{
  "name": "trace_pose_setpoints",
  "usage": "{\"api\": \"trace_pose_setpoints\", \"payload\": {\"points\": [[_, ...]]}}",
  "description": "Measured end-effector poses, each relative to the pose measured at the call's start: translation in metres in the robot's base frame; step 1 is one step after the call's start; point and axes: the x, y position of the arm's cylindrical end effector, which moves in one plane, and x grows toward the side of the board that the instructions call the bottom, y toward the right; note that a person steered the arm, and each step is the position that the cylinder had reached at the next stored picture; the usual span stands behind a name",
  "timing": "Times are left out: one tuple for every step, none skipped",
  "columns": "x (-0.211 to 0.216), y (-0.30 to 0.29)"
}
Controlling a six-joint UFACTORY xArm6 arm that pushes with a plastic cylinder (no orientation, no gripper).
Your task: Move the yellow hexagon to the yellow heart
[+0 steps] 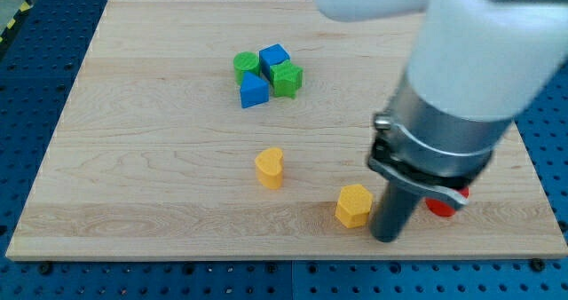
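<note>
Pale wood worktop (133,158) fills the view, laid over a blue perforated bench that shows along the edges. From the remote station I see my arm (470,60), white above and grey below, reaching in from the view's upper right, with its dark rod standing upright over the lower right part of the board. My tip (387,238) sits just to the view's right of the yellow hexagon (353,205), very near it; whether the two touch I cannot tell. This rig carries no jaws, only the rod, so nothing is held. Yellow heart (270,168) lies to the view's left of the hexagon and slightly higher, apart from it, with bare wood between them. Red block (442,204) is mostly hidden behind the rod and its clamp on the view's right, its shape not readable. Toward the view's top, well apart from the yellow pair, four blocks huddle together: green cylinder (247,65), blue cube (274,57), green star-like block (287,79) and another blue block (254,91) just below them.
</note>
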Motion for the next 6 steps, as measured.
{"api": "trace_pose_setpoints", "payload": {"points": [[-0.015, -0.041], [-0.028, -0.057], [-0.028, -0.032], [-0.024, 0.015], [-0.026, 0.012], [-0.032, -0.026]]}}
